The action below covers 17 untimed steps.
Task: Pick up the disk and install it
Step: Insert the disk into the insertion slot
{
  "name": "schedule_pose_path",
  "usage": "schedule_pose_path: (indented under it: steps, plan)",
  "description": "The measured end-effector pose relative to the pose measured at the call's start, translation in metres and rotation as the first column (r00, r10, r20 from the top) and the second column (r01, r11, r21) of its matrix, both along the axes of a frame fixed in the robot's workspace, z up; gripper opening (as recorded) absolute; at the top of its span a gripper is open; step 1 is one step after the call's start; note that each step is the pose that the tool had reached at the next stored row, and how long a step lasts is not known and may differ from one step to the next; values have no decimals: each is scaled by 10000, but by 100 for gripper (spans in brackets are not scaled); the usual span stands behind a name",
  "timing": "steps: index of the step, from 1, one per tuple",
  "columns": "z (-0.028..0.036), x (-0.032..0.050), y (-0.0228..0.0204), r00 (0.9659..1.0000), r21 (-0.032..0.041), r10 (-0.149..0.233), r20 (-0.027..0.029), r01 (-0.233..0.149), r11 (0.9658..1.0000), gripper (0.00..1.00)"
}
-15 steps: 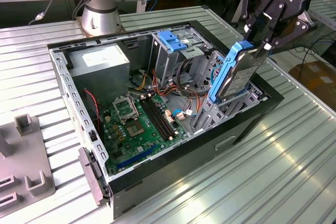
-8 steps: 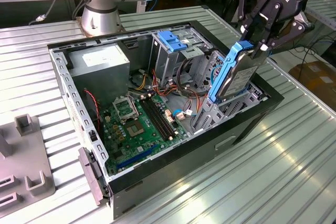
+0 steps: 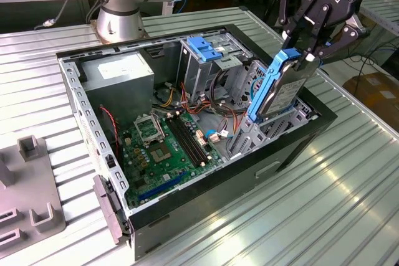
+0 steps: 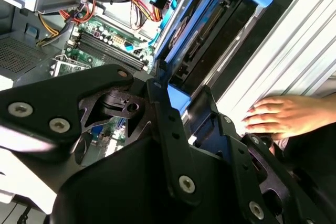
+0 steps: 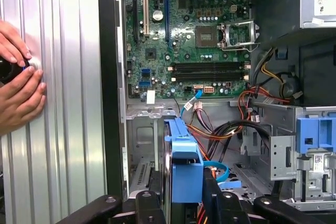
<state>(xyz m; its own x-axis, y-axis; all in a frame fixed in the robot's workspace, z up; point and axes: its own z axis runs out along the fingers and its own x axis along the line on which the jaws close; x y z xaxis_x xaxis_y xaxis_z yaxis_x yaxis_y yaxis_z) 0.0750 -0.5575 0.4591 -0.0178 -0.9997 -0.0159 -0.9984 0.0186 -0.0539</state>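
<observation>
Left to right in the exterior view we see the green motherboard (image 3: 163,144), the grey sheet-metal cage (image 3: 198,73) with its blue plastic latch (image 3: 203,48), then the flat, blue-railed grey disk (image 3: 288,91) standing tilted inside the open black case (image 3: 249,175), lower end hidden, top pinched between the black gripper's (image 3: 303,59) jaws.

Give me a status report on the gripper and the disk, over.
Gripper shut on the disk. Disk tilted, lower end inside the computer case, upper end above it. Person's hand on the table beside the case.
</observation>
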Motion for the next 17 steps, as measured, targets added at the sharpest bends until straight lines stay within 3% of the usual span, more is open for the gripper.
schedule_pose_path:
  steps: [2, 4, 5, 7, 11, 16, 17]
  plan:
    - [-2, -8, 0, 10000, -1, 1, -9, -1, 10000, 43]
    - [-6, -9, 1, 10000, -2, 1, -71, -1, 10000, 43]
    - [-9, -9, 1, 9999, -4, 0, -151, 0, 10000, 43]
    - [-22, -9, 0, 9997, -2, 0, -249, 0, 10000, 43]
    - [-70, -9, 0, 9997, -2, 0, -259, 0, 10000, 43]
    - [-75, -9, 0, 9997, -3, 0, -260, 0, 10000, 42]
    - [-75, -9, 0, 9997, -3, 0, -260, 0, 10000, 36]
